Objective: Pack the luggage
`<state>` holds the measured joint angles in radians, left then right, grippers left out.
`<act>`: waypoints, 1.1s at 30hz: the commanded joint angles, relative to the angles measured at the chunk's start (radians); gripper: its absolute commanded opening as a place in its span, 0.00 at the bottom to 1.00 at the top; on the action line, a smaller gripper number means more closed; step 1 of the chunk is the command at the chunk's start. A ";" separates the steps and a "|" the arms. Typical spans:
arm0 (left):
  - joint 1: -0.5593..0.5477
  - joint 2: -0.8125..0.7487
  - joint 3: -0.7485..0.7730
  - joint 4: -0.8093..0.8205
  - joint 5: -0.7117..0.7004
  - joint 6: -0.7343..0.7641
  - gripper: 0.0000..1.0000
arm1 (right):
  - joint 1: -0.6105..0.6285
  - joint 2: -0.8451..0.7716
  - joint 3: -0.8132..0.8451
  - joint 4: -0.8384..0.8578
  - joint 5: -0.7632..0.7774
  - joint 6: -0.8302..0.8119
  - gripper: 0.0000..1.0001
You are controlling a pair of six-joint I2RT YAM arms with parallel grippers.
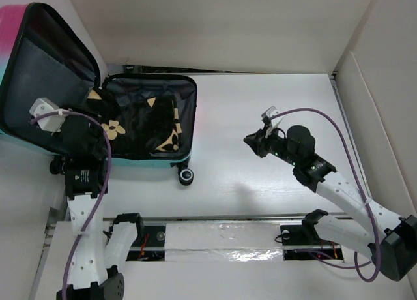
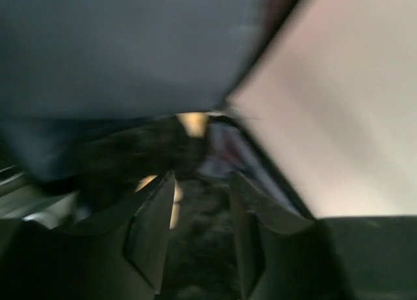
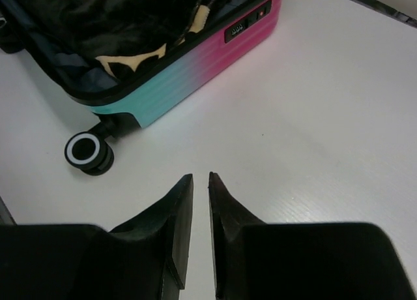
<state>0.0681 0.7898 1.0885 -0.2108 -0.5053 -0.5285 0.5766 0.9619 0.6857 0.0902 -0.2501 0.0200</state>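
The luggage (image 1: 156, 162) lies open at the left, its lid (image 1: 45, 59) standing up with dark grey lining. Its pink-to-teal shell shows in the right wrist view (image 3: 195, 59). Black fabric with tan flowers (image 1: 146, 120) lies in the base and also shows in the right wrist view (image 3: 117, 19). My left gripper (image 1: 98, 127) is inside the case by the hinge. In its blurred wrist view the left gripper (image 2: 201, 176) is open over the black fabric (image 2: 195, 248), under the lid lining (image 2: 117, 45). My right gripper (image 1: 249, 141) hovers over the bare table right of the case. In its wrist view the right gripper (image 3: 201, 176) is nearly closed and empty.
A black wheel with a white ring (image 1: 187, 176) sticks out at the case's near corner and shows in the right wrist view (image 3: 83, 150). White walls enclose the table at the back (image 1: 228, 26) and right (image 1: 384, 85). A rail with foil tape (image 1: 215, 238) runs along the near edge.
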 commanded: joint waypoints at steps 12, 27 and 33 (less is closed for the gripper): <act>0.363 0.103 -0.187 -0.311 -0.321 -0.039 0.71 | 0.005 -0.071 0.052 -0.083 0.035 -0.083 0.54; 0.363 0.333 0.149 -0.314 -0.398 0.015 0.62 | 0.126 -0.049 0.058 -0.069 0.078 -0.112 0.55; 0.363 0.342 0.159 -0.309 -0.420 -0.019 0.28 | 0.126 -0.003 0.064 -0.081 0.155 -0.104 0.55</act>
<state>0.4274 1.1461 1.2190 -0.5228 -0.8803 -0.5175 0.6952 0.9432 0.7002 0.0059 -0.1623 -0.0753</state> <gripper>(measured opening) 0.310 0.551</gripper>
